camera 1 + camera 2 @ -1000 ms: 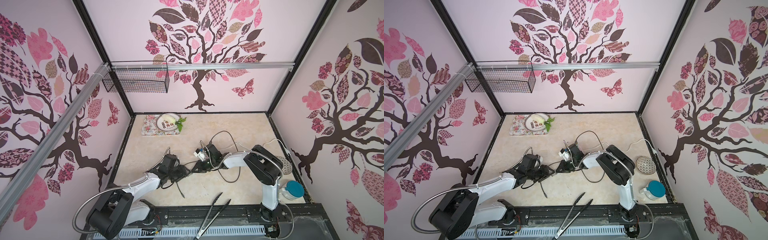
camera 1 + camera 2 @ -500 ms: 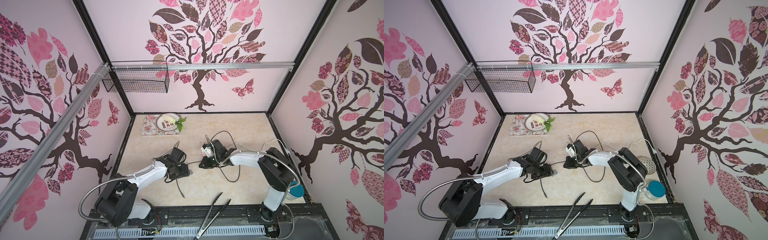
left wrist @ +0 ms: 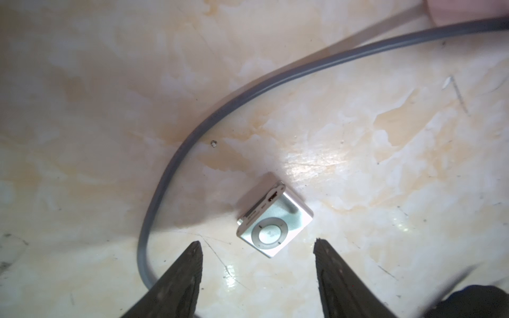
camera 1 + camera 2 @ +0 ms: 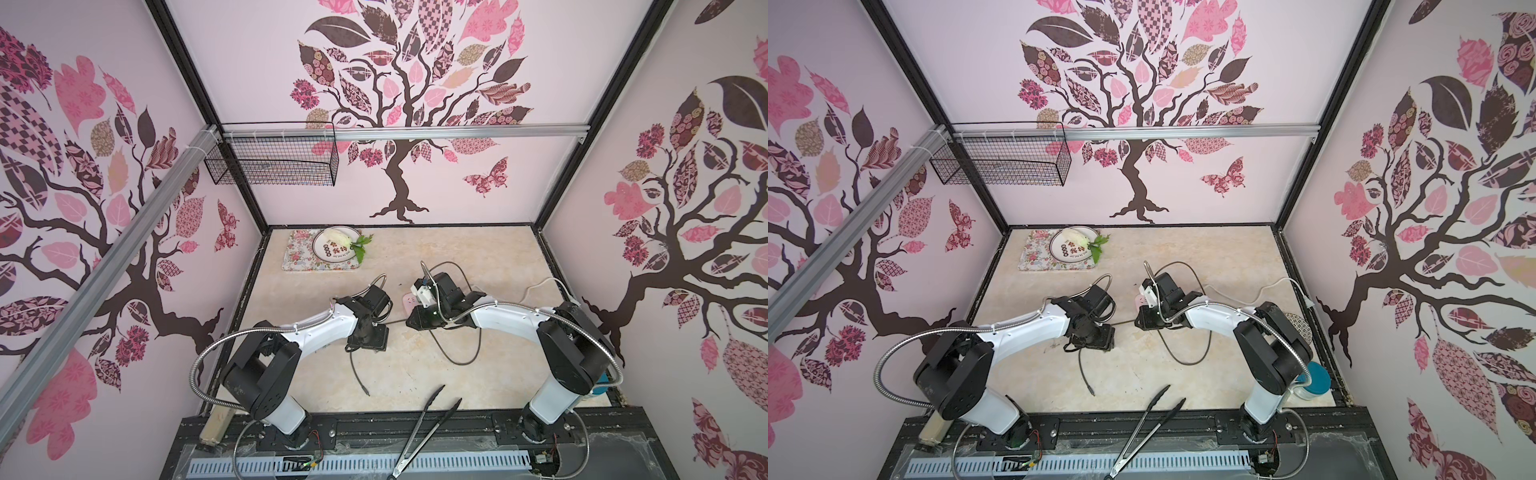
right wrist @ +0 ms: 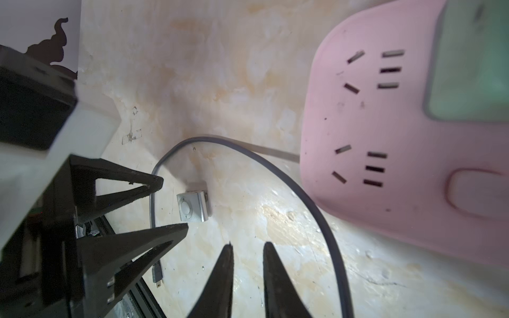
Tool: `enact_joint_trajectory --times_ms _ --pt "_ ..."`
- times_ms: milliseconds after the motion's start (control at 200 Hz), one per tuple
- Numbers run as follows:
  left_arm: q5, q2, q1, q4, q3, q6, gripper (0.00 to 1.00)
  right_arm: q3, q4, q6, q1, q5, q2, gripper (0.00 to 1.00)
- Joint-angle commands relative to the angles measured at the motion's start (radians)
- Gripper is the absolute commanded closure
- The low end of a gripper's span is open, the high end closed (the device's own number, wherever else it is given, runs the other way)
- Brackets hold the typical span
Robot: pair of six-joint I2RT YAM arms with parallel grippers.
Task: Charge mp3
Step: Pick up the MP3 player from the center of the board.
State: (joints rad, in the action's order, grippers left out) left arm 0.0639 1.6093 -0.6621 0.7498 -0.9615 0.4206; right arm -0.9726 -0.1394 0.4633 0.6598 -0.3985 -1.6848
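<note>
The mp3 [image 3: 274, 220] lies flat on the table [image 3: 82, 82], dial up, near the pink power strip [image 5: 385, 165]. A grey cable [image 3: 176, 165] curves between the two. The left tool [image 3: 257, 242] is spread wide and empty, its tips just short of the player on the side away from the strip. The right tool [image 5: 248, 244], near the strip, shows a narrow gap and holds nothing.
</note>
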Motion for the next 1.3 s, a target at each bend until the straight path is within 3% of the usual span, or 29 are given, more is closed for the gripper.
enact_joint_trajectory --times_ms 0,265,600,840,1291 --pt "-0.029 0.022 -0.008 0.082 -0.061 -0.175 0.34 -0.001 -0.015 -0.012 0.002 0.016 0.054 0.76" --pt "0.066 0.019 -0.029 0.016 -0.041 -0.302 0.36 -0.003 -0.023 -0.009 0.002 0.023 0.063 0.76" --pt "0.019 0.053 -0.045 -0.070 -0.021 -0.383 0.38 0.010 -0.025 -0.002 0.002 0.021 0.078 0.76" --pt "-0.018 0.106 -0.047 -0.040 -0.022 -0.419 0.41 0.006 -0.058 0.001 0.003 0.034 0.088 0.76" --pt "-0.086 0.108 -0.115 -0.033 -0.002 -0.429 0.58 0.003 -0.065 -0.004 0.003 -0.015 0.085 0.69"
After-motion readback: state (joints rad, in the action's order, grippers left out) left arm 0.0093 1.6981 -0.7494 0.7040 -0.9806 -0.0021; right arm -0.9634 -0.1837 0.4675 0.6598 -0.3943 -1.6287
